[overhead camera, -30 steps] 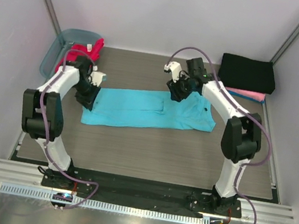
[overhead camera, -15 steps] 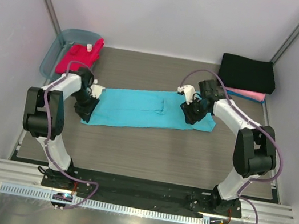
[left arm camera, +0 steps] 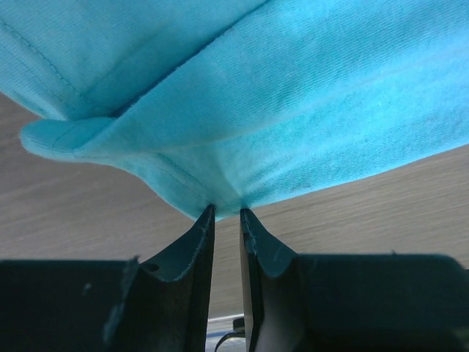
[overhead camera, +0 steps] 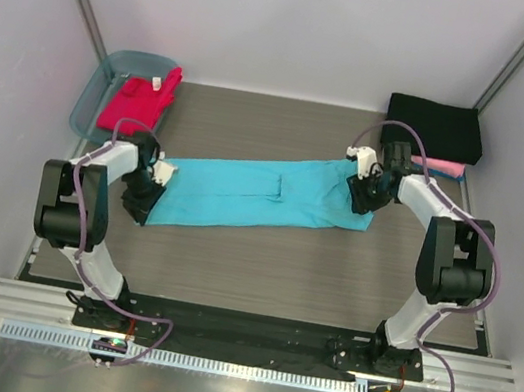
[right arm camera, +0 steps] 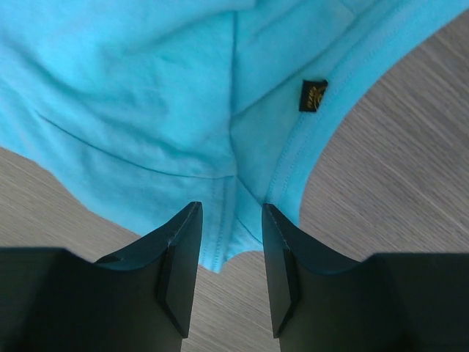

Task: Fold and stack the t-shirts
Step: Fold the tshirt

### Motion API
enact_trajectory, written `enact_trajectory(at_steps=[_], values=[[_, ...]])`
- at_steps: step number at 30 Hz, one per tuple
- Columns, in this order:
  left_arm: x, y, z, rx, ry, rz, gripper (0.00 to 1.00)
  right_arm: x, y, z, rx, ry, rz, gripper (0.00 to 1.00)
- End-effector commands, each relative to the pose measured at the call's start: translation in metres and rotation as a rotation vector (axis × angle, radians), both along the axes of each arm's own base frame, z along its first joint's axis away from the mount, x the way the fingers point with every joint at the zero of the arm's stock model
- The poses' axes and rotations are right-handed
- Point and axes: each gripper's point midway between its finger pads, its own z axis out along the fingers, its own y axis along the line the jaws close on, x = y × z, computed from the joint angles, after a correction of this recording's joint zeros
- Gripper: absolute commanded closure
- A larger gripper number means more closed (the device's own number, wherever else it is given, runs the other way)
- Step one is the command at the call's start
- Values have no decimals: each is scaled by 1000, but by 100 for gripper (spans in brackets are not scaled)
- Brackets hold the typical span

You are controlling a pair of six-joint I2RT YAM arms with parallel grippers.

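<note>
The turquoise t-shirt point(overhead camera: 253, 189) lies stretched out slantwise across the middle of the table. At its left end my left gripper point(overhead camera: 143, 197) has its jaws nearly together, and the hem point(left arm camera: 220, 187) puckers into the fingertips point(left arm camera: 204, 220), pinched there. My right gripper point(overhead camera: 362, 195) is at the shirt's right end. Its jaws stand apart over the neck edge, with flat cloth point(right arm camera: 234, 213) between them and the dark label point(right arm camera: 314, 95) just beyond. The red-magenta t-shirt point(overhead camera: 139, 98) lies in the tub. A folded black t-shirt point(overhead camera: 434, 128) rests on a pink one point(overhead camera: 442, 168) at the back right.
The translucent blue-grey tub point(overhead camera: 96, 91) stands at the back left corner. Bare wood-grain table point(overhead camera: 260, 267) lies between the shirt and the arm bases. Walls close in on three sides.
My right gripper travelled right along the shirt to its neck end. My left gripper slid down and left, narrowing its jaws, and the shirt's left end went with it.
</note>
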Motion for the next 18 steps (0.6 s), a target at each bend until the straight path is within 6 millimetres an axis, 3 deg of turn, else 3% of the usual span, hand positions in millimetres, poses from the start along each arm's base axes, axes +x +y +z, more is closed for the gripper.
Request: enact_trajectory(at_steps=[1, 4, 9, 13, 18], values=[[-7, 12, 11, 32, -29, -24, 79, 1, -7, -12, -8, 8, -16, 56], [2, 6, 29, -5, -70, -12, 79, 3, -12, -15, -27, 6, -33, 56], [39, -1, 68, -50, -179, -2, 77, 11, -26, -7, -18, -25, -101, 56], [48, -13, 63, -111, -135, 9, 76, 4, -27, -3, -9, -27, -108, 56], [34, -20, 40, -146, -31, 25, 78, -6, -25, 3, 7, -23, -112, 56]])
